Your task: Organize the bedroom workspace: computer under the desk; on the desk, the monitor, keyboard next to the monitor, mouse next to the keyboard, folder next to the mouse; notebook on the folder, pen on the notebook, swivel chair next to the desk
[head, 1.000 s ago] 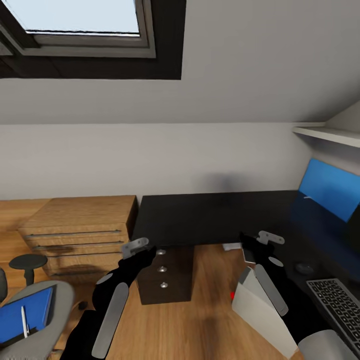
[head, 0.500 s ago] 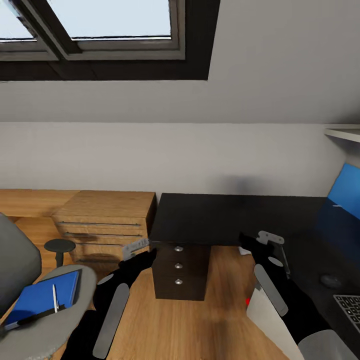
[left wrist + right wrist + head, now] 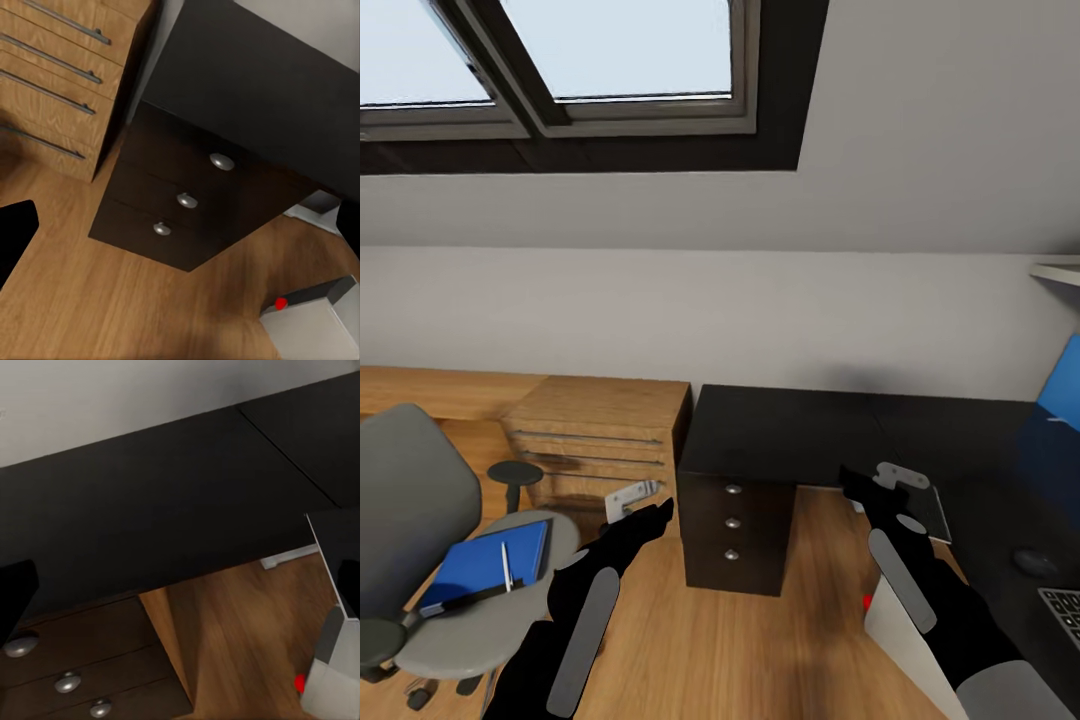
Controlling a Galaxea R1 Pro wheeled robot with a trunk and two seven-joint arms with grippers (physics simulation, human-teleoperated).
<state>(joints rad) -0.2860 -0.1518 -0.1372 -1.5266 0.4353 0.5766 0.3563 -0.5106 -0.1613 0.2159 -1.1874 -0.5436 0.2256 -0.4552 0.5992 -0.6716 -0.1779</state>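
Head view | black counter (image 3: pixel 830 435) seen ahead-right, drawer unit (image 3: pixel 738 530) beneath its end | chair (image 3: pixel 430 540) at left carries blue folder (image 3: pixel 485 562) with pen (image 3: pixel 507 565) laid on top | computer (image 3: pixel 905 640) on floor under counter | left claw (image 3: pixel 632 500), right claw (image 3: pixel 900 478) raised, spread cannot be told

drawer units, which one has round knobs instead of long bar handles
The black three-drawer unit under the desk; the light-wood cabinet beside it has long bar handles.
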